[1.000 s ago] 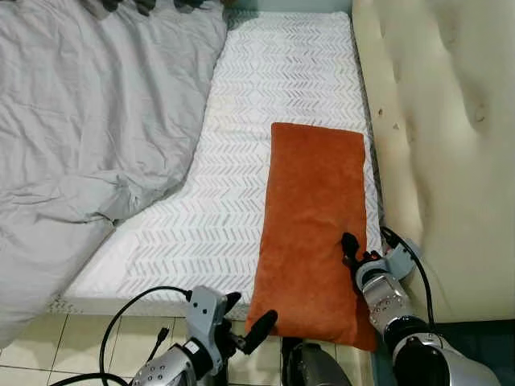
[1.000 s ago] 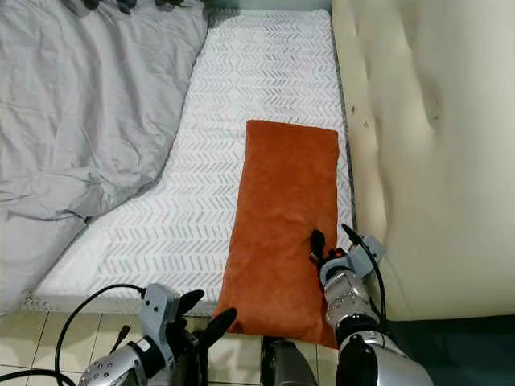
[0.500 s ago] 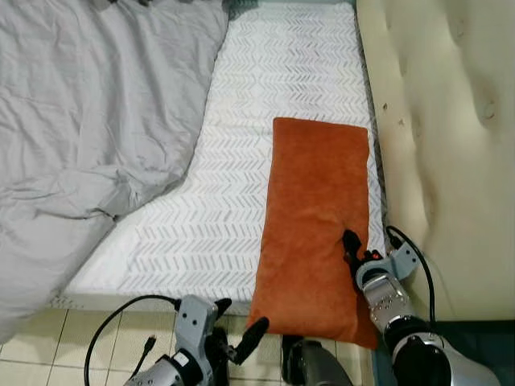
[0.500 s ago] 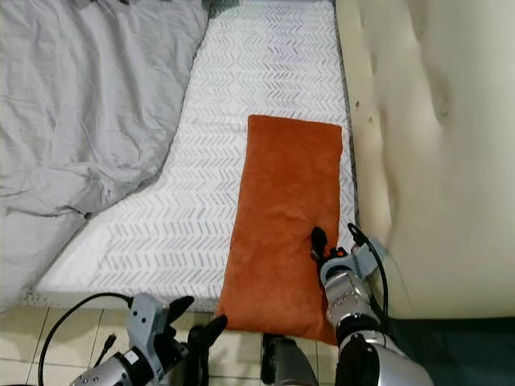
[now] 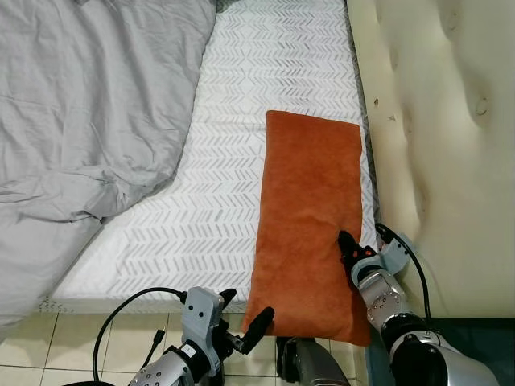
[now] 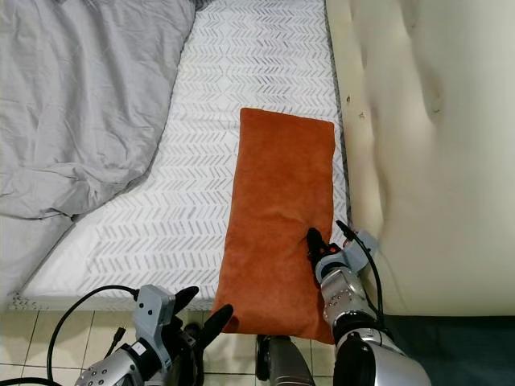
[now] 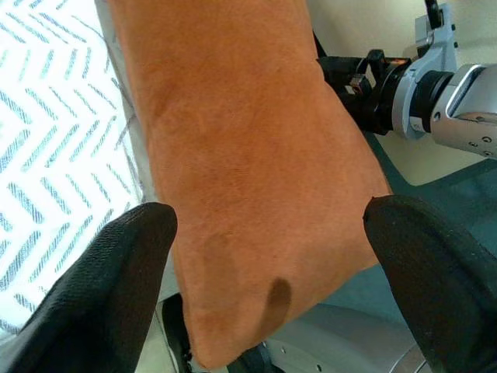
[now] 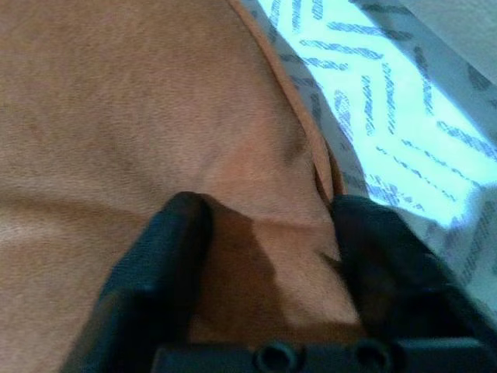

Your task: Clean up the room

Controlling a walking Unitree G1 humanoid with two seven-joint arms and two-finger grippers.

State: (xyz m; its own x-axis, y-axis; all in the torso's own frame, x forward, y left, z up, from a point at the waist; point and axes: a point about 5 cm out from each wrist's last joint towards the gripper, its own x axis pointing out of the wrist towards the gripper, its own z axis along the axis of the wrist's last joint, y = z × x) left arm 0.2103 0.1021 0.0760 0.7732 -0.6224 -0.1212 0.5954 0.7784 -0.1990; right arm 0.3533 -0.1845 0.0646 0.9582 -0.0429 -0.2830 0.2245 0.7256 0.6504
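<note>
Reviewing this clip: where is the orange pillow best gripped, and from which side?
Probably the near short end of the orange pillow, which overhangs the mattress edge toward the robot. Come from the near side: the headboard blocks the right long edge. The right tool already pinches its right edge; the open left tool faces the overhang.

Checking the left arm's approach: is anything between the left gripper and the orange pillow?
Nothing visible. The left gripper hangs open just off the bed's near side, and the orange pillow overhangs the mattress right ahead of its fingers. The right gripper already grips the far edge.
</note>
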